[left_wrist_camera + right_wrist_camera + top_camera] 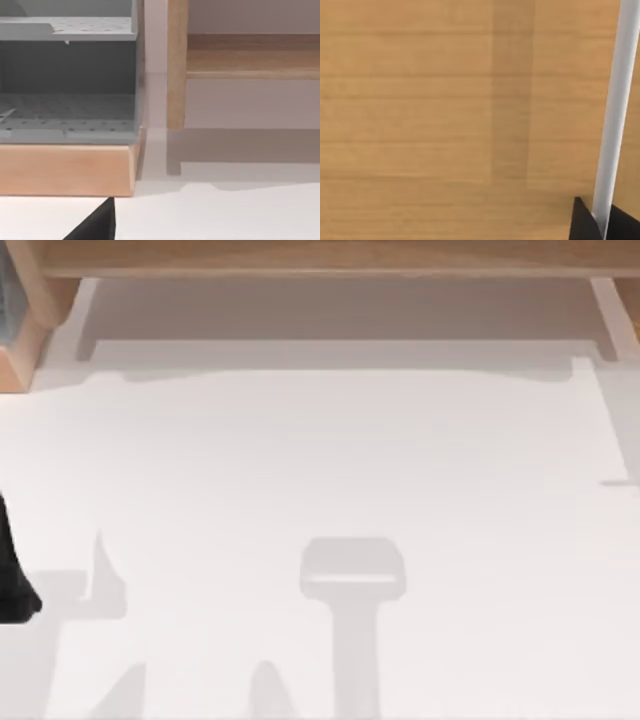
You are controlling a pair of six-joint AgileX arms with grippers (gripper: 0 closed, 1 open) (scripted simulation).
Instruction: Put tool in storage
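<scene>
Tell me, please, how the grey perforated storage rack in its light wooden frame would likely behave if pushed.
The grey perforated storage rack probably stays put: it sits in a broad wooden base flat on the white table, so tipping seems unlikely. Its straight shelves suggest stiff material, likely not floppy.
</scene>
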